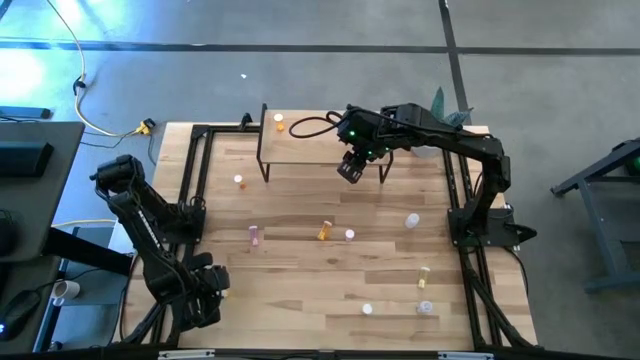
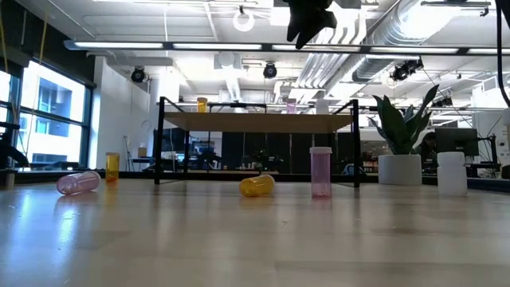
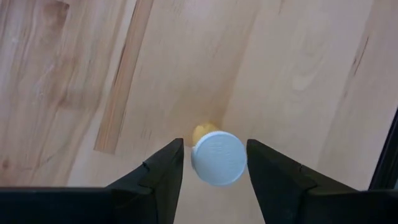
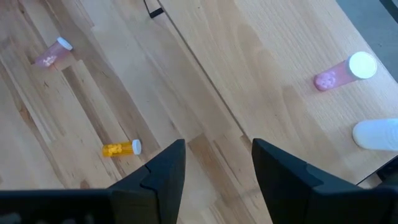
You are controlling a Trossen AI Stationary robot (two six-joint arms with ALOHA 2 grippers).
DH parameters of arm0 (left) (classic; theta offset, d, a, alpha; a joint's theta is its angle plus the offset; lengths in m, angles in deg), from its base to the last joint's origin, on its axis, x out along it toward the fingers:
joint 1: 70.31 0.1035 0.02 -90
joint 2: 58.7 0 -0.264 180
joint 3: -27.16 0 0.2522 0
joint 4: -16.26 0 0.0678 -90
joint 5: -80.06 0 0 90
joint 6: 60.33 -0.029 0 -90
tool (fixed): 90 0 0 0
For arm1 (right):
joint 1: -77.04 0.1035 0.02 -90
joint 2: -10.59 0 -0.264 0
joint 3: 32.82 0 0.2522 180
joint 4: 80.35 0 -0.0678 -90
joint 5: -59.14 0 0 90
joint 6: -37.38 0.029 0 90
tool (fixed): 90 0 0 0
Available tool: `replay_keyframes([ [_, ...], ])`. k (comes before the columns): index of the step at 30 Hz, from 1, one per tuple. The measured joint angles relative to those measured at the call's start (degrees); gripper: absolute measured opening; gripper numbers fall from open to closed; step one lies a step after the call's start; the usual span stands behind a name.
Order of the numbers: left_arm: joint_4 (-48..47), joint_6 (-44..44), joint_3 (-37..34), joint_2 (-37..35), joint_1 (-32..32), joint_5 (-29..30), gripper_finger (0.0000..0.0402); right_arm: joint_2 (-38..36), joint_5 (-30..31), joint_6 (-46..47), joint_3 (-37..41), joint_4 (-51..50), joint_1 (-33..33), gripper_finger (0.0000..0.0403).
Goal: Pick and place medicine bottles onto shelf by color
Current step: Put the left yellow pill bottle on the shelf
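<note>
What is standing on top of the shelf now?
On the shelf one orange bottle stands near its left end. The right hand and its arm cover part of the board, so more there cannot be seen.

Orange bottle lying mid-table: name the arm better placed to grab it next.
Right. The right gripper hangs open and empty near the orange bottle; the left gripper straddles a yellow bottle.

white bottle [image 4: 378,134] cut off at frame edge

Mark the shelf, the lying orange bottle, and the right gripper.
shelf [image 1: 305,147]: high view, bare part of its wooden top.
lying orange bottle [image 1: 324,232]: high view, middle of its body.
right gripper [image 4: 214,180]: right wrist view, gap between its open fingertips.
</note>
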Motion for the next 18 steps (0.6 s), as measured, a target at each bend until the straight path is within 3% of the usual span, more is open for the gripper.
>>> replay_keyframes([
  [9, 0.0, -0.17, 0.0, 0.05, 0.02, 0.32, 0.0107, 0.0, 0.02, -0.02, 0.0, 0.0, 0.0, 0.0177],
  [18, -0.08, 2.7, 0.18, -0.24, 0.04, 0.32, 0.0118, 0.0, 0.04, -1.08, 0.0, 0.0, 0.0, 0.0177],
])
